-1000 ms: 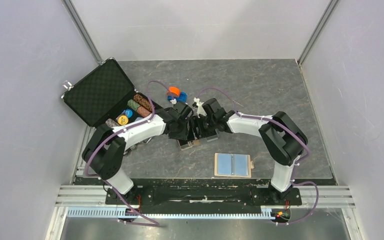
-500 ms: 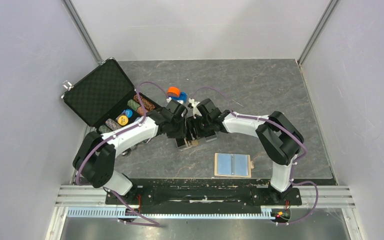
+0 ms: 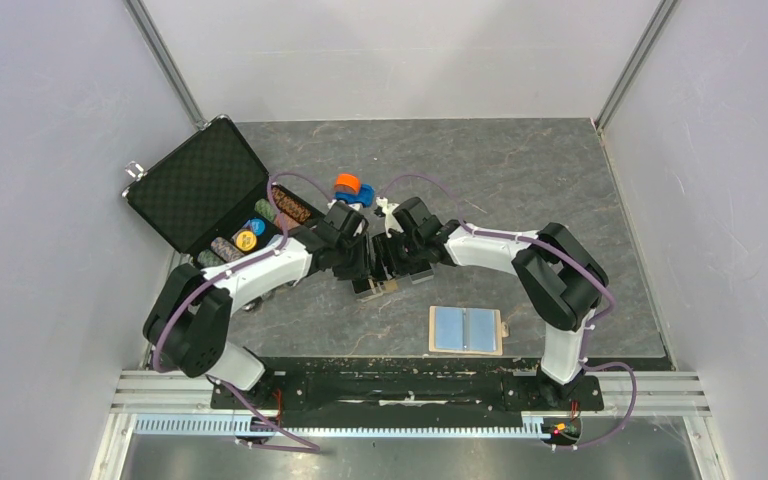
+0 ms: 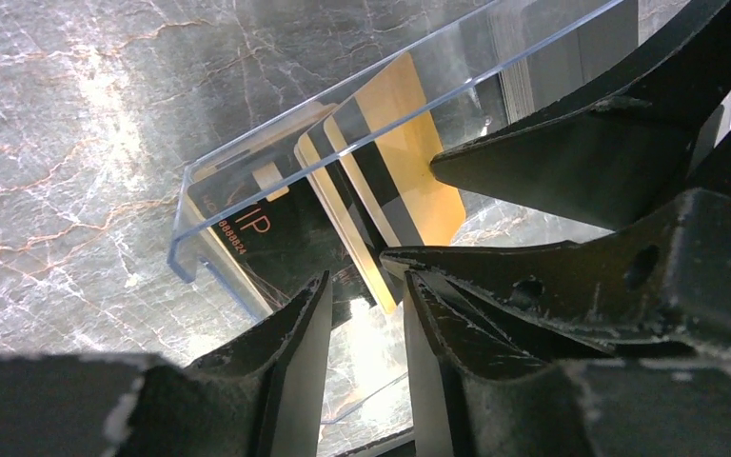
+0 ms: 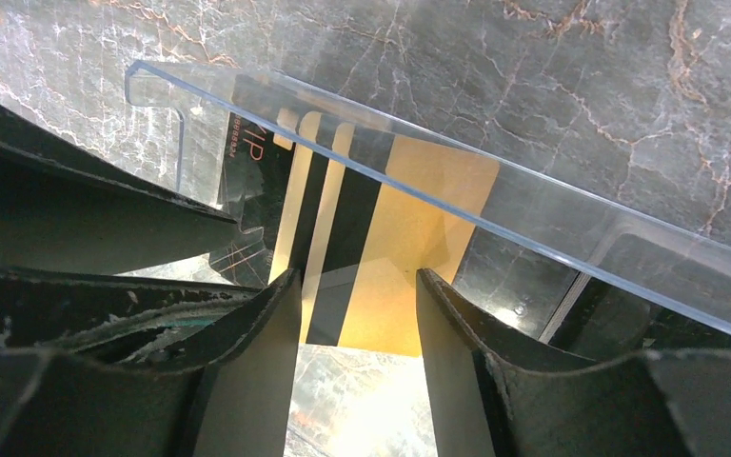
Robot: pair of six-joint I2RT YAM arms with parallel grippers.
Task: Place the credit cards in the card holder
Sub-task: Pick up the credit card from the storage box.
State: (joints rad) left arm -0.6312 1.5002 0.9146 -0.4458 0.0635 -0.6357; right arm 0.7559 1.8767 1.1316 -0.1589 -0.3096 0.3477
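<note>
Two tools meet at the clear box (image 5: 343, 129). My right tool (image 5: 357, 286) gapes astride the gold card (image 5: 409, 238) inside; whether the left tool (image 4: 366, 286) grips, I cannot tell. I'd pinch squarely, lift straight. The card holder (image 3: 466, 330) lies open, well apart from it.

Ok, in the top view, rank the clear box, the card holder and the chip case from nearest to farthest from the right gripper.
1. clear box, directly at the right gripper
2. card holder, toward the near edge
3. chip case, far left
</note>
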